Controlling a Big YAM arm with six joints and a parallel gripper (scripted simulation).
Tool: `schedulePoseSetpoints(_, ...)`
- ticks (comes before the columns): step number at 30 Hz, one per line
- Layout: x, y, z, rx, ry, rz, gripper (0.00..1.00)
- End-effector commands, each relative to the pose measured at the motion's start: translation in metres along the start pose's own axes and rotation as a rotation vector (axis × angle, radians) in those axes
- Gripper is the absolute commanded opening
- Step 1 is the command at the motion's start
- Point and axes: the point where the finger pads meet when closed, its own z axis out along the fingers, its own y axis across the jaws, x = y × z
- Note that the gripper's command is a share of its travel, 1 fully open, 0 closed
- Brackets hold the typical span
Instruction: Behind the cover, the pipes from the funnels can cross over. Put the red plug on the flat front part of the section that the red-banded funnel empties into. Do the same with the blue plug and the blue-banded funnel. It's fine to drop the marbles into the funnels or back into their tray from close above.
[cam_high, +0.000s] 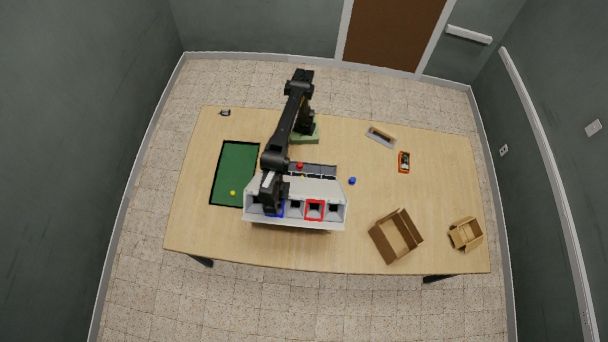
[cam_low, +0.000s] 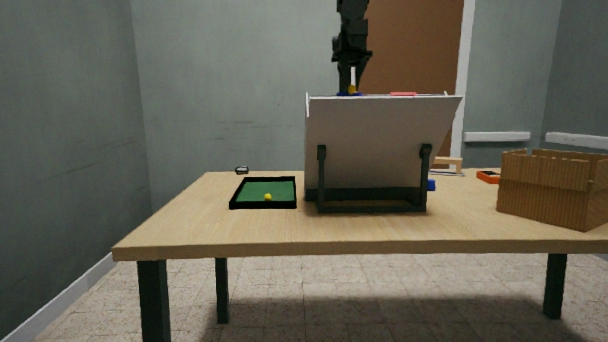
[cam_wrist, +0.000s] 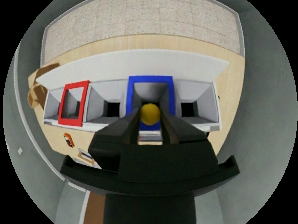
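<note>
On the wooden table, nearest the exterior view, lie two cardboard boxes and a green tray holding one yellow marble. Next stands the white cover, topped by five funnels, one red-banded funnel, one blue-banded funnel. The claw pinches a second yellow marble just above the blue-banded one; beyond sit one red plug and one blue plug.
</note>
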Motion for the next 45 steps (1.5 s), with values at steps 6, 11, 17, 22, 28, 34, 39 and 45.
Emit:
schedulePoseSetpoints(6, -0.0041, 0.0074, -0.0086, 0.005, -0.036, -0.004, 0.00)
schedulePoseSetpoints(11, -0.0041, 0.0074, -0.0086, 0.005, -0.036, -0.004, 0.00)
schedulePoseSetpoints(17, -0.0041, 0.0074, -0.0085, 0.005, -0.036, -0.004, 0.00)
schedulePoseSetpoints(22, -0.0048, 0.0068, -0.0038, 0.005, -0.031, -0.005, 0.00)
schedulePoseSetpoints(28, -0.0053, 0.0058, 0.0007, 0.005, -0.027, -0.005, 0.00)
schedulePoseSetpoints(34, -0.0054, 0.0057, 0.0010, 0.005, -0.027, -0.005, 0.00)
schedulePoseSetpoints(39, -0.0054, 0.0057, 0.0010, 0.005, -0.027, -0.005, 0.00)
schedulePoseSetpoints(45, -0.0054, 0.0057, 0.0010, 0.005, -0.027, -0.005, 0.00)
